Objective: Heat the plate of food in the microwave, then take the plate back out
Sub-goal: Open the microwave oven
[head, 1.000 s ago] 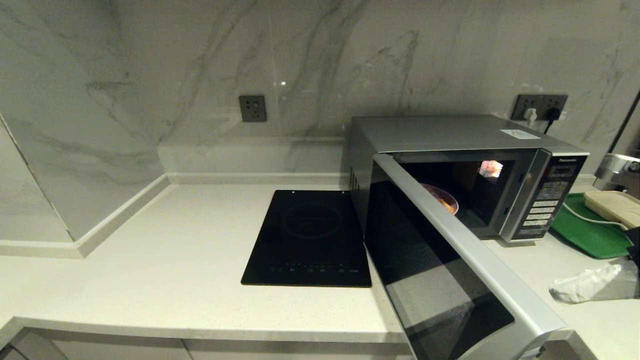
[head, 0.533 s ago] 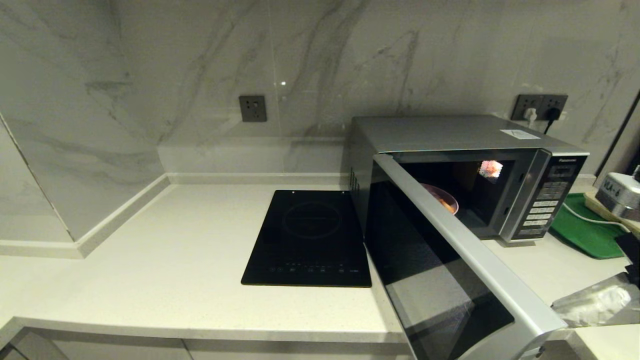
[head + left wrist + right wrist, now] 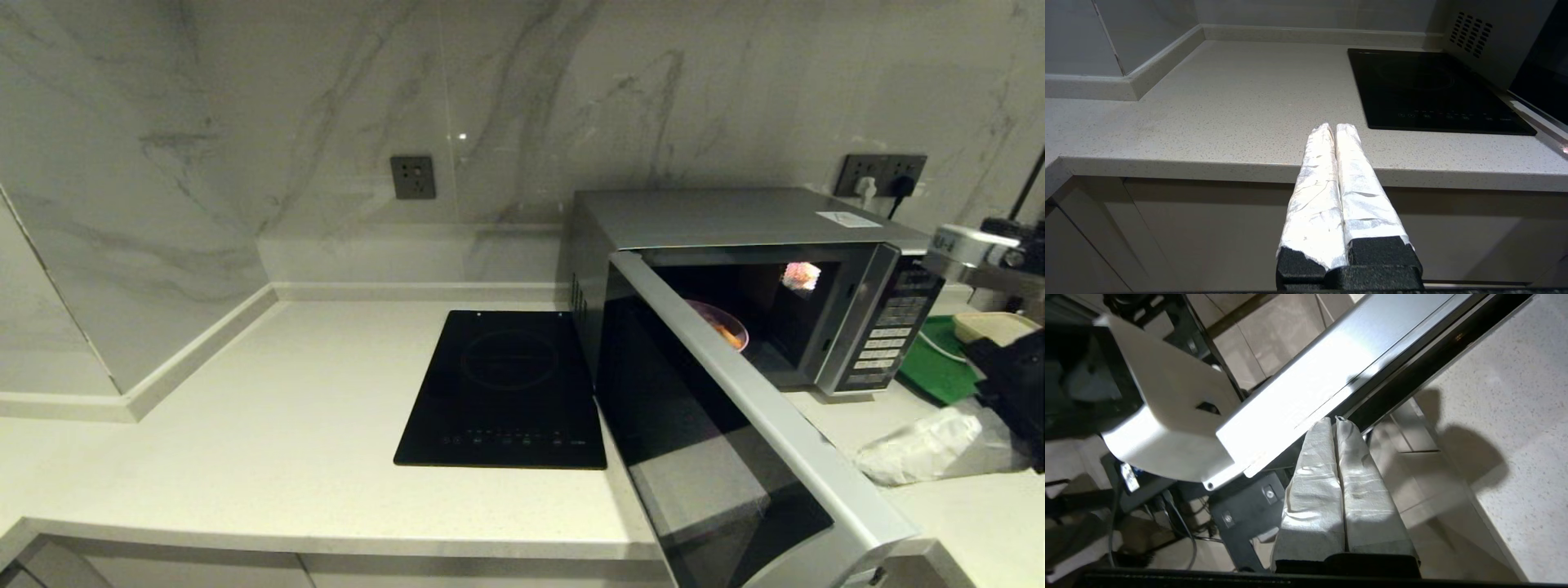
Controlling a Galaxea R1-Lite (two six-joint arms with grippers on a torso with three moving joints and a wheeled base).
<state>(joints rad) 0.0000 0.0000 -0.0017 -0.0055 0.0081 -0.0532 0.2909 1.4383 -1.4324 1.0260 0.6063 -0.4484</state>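
Plate of food [image 3: 722,325] sits inside the microwave [image 3: 759,269], door [image 3: 735,441] swung wide; our right gripper [image 3: 1336,420], fingers pressed together and empty, noses at the door's edge, probably to push it shut.

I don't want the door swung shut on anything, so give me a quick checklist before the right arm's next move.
1. Plate of food inside the microwave cavity: ok, it sits inside, partly hidden by the door.
2. Door open: ok, it stands wide, out over the counter edge.
3. Right pincer empty: ok, shut on nothing, its tips by the door's silver edge.
4. Doorway free of arm or cable: ok in the head view.
5. Left pincer out of the way: ok, shut, held level in front of the counter.
6. Plate fully clear of the door's swing: cannot tell.
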